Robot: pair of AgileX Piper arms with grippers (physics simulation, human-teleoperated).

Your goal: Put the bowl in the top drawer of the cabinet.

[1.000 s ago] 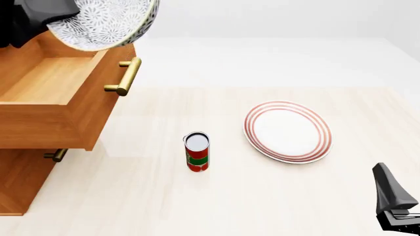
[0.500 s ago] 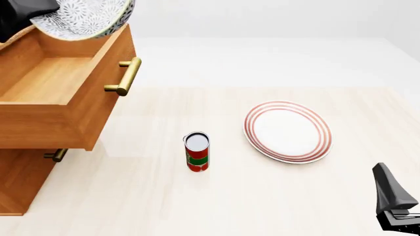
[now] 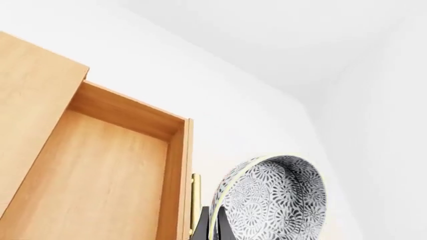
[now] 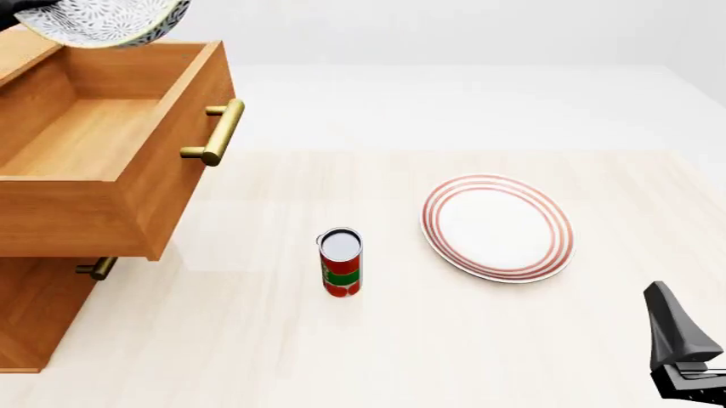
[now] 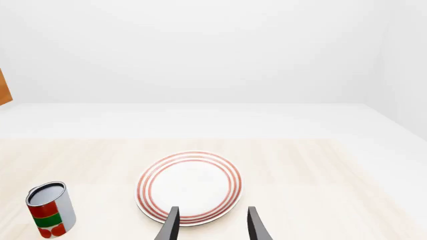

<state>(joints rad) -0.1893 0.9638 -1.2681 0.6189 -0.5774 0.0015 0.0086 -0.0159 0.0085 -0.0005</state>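
Since a second ago the bowl (image 4: 104,23) has drifted left and up in the front view, now cut by the top edge above the back of the open top drawer (image 4: 102,149) rather than over its front. That drawer juts from the cabinet (image 4: 34,314) over a pale wood-grain desk (image 4: 477,340), with white floor and walls behind. A can (image 4: 340,263) stands left of a red-ringed plate (image 4: 497,228), apart from it (nothing touches either). The right gripper (image 4: 686,357) sits low at the desk's near right.

From the left wrist, the bowl (image 3: 273,200) is tilted on edge beside the drawer's (image 3: 100,175) front wall, clamped in the left gripper's (image 3: 210,227) dark jaws.

From the right wrist, the right gripper's (image 5: 211,225) jaws stand apart, short of the plate (image 5: 189,187); the can (image 5: 50,209) stands aside.
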